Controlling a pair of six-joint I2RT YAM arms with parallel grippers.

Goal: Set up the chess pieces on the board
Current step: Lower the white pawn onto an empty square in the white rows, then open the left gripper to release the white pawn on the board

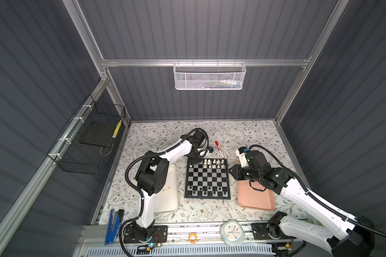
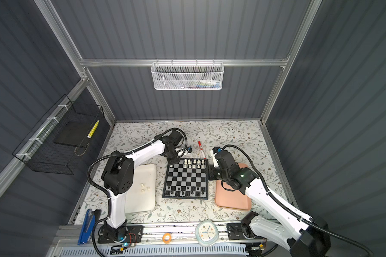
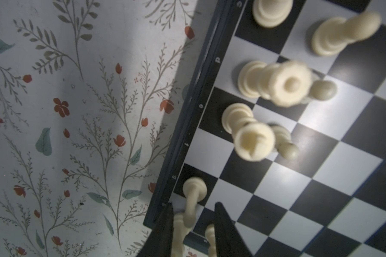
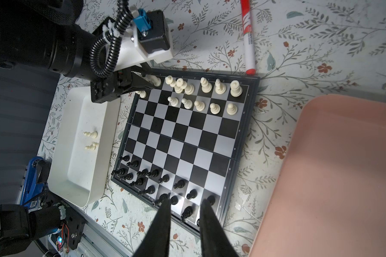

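White tray, loose cream chessmen

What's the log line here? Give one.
left gripper: open, around white piece at board corner | right gripper: open, empty | white tray: pieces remain

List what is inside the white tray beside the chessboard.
A few loose cream-white chess pieces lie in the white tray; the rest of its visible floor is bare. The left arm covers part of it in both top views.
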